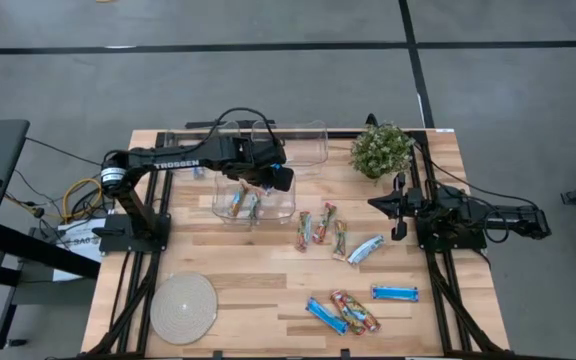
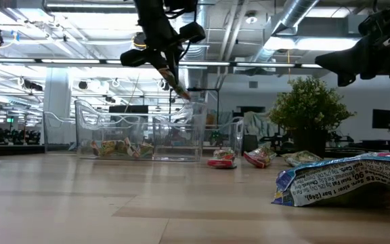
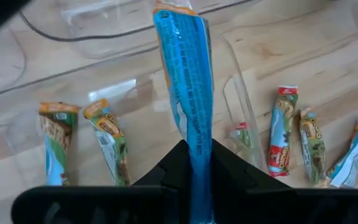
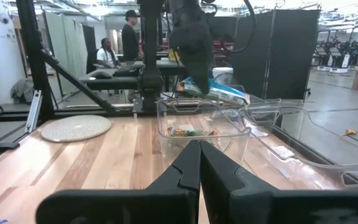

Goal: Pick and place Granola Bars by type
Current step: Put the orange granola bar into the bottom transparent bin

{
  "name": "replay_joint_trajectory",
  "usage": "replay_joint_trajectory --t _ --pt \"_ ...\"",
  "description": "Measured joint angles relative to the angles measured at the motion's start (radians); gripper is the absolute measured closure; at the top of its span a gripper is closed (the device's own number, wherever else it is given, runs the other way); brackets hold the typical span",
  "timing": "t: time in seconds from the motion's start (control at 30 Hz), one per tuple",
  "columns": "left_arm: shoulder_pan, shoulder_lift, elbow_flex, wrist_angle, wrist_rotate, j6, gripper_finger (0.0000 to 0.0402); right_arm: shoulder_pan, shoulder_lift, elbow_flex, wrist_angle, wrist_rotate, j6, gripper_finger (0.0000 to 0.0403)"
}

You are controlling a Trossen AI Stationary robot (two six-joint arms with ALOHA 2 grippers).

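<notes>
Above the clear bin, the left gripper is clamped on a blue granola bar hanging lengthwise down toward the bars inside

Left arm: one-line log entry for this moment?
left end effector: shut on blue bar | over clear bin | right end effector: shut, idle

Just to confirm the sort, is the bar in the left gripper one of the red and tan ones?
No, the left gripper is shut on a bright blue bar, held above the clear bin.
</notes>
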State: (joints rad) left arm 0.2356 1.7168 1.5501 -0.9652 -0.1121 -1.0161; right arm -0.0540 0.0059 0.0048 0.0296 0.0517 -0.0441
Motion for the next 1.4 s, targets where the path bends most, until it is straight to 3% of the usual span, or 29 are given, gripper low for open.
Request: replay_joint_trajectory --t 0.37,1.07,1.4 --pt "-0.029 0.002 -0.006 -0.081 -0.062 -0.027 0.0363 0.0 0.0 0.0 0.0 0.0 0.0 0.0403" --pt "-0.041 0.003 -0.375 0.33 -0.006 -0.033 0.0363 0.0 0.0 0.0 0.0 0.0 0.0 0.0403" --pt "-0.042 0.003 -0.471 0.437 0.001 -0.06 0.0363 0.0 0.0 0.0 0.0 0.0 0.0 0.0403"
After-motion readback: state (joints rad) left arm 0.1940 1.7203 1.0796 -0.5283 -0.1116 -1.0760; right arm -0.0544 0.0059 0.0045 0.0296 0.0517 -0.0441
